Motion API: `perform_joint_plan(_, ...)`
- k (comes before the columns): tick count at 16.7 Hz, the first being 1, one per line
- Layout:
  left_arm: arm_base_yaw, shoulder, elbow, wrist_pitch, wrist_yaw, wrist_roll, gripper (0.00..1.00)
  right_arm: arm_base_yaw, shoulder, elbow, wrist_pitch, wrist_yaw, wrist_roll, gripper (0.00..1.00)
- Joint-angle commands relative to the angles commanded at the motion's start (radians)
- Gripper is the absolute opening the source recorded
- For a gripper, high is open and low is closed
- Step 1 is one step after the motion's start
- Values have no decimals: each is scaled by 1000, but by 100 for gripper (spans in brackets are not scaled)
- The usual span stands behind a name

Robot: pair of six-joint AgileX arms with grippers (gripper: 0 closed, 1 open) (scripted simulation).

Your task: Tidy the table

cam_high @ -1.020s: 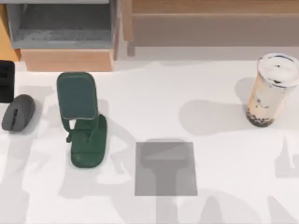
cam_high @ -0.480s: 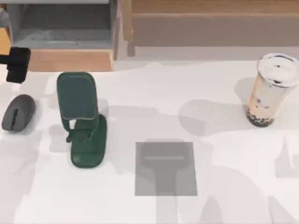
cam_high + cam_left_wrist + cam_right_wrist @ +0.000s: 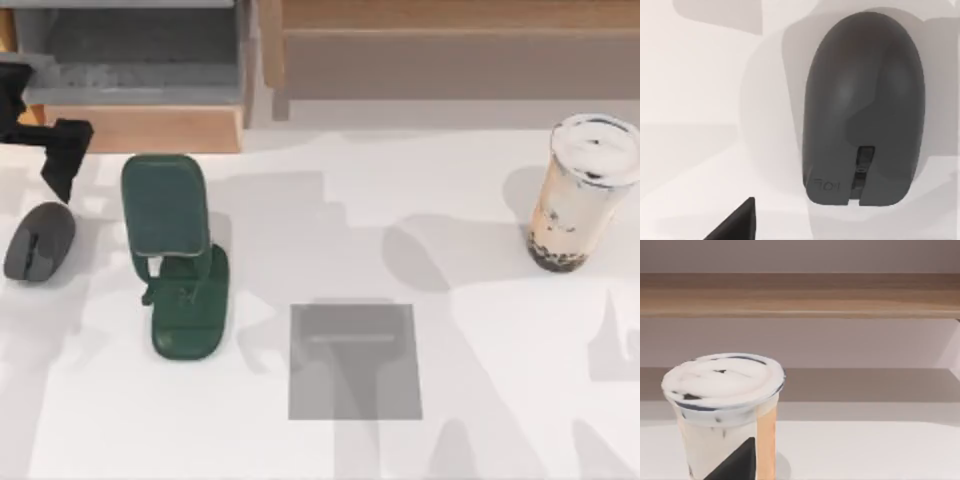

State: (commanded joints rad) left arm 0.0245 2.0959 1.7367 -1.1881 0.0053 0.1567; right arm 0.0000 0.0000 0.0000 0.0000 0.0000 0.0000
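The white table (image 3: 450, 420) holds a dark grey computer mouse (image 3: 38, 241) at its far left. My left gripper (image 3: 60, 160), black, hovers just behind the mouse, a little above it. The left wrist view looks straight down on the mouse (image 3: 862, 115), with a black edge of that gripper low in the picture. A dark green phone stand (image 3: 175, 255) stands right of the mouse. A bubble tea cup (image 3: 582, 190) with a white lid stands at the far right. The right wrist view faces this cup (image 3: 725, 410) from close by, with a black edge of my right gripper (image 3: 735, 465) in front of it.
A small grey square mat (image 3: 355, 361) lies on the table's front middle. A wood-and-grey shelf unit (image 3: 140, 70) runs along the back, with an open grey compartment at the left and a long wooden shelf (image 3: 450, 50) to the right.
My left gripper has come in from the left edge, moving right and toward the back, and now hangs behind the mouse. Objects on the table have not moved.
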Motion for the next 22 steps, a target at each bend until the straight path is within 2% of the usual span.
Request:
perform_joint_plan(10, -2, 42, 17, -5, 0, 0, 100, 0, 0, 0, 0, 0, 0, 100)
perform_joint_plan(18, 1, 129, -163, 266, 1, 5, 100, 0, 0, 0, 0, 0, 0, 100)
perform_joint_plan(22, 2, 137, -179, 288, 1, 5, 100, 0, 0, 0, 0, 0, 0, 100)
